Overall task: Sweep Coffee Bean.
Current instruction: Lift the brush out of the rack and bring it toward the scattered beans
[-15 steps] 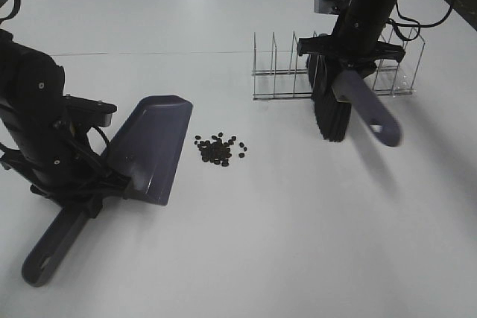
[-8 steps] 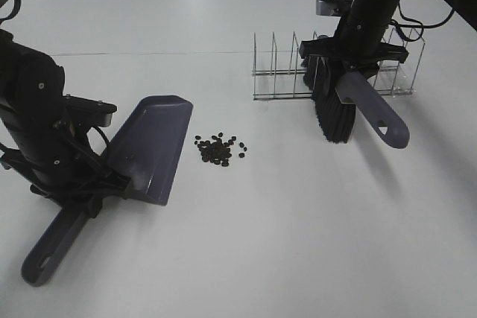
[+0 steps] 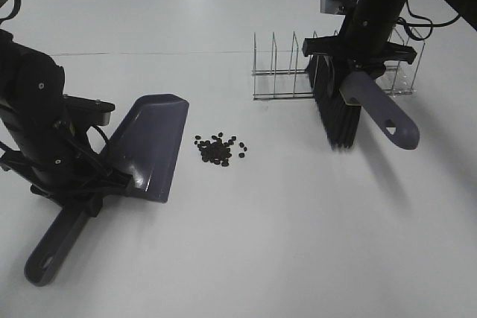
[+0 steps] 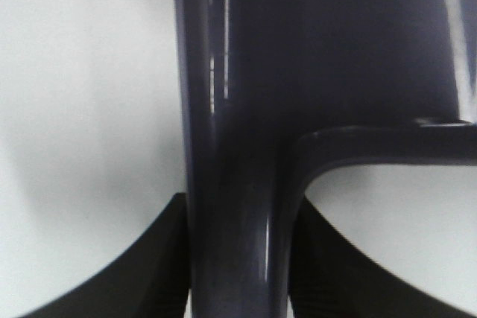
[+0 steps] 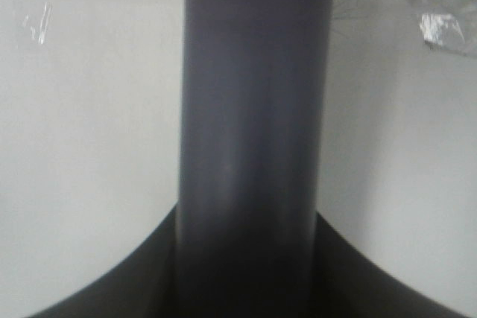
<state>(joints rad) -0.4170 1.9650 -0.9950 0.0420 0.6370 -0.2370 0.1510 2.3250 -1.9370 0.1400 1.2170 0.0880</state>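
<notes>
A loose cluster of tiny dark coffee beans lies on the white table. The grey-purple dustpan rests just left of them, its open edge facing the beans. My left gripper is shut on the dustpan's handle, which fills the left wrist view. My right gripper is shut on the brush, whose black bristles point down at the table to the right of the beans, in front of the wire rack. The brush handle fills the right wrist view.
A wire rack with upright dividers stands on the table behind the brush. The brush handle's free end sticks out toward the right front. Cables hang by the right arm.
The brush has shifted slightly right and its handle has swung further to the right. The dustpan and left arm have barely moved. The beans lie as before.
</notes>
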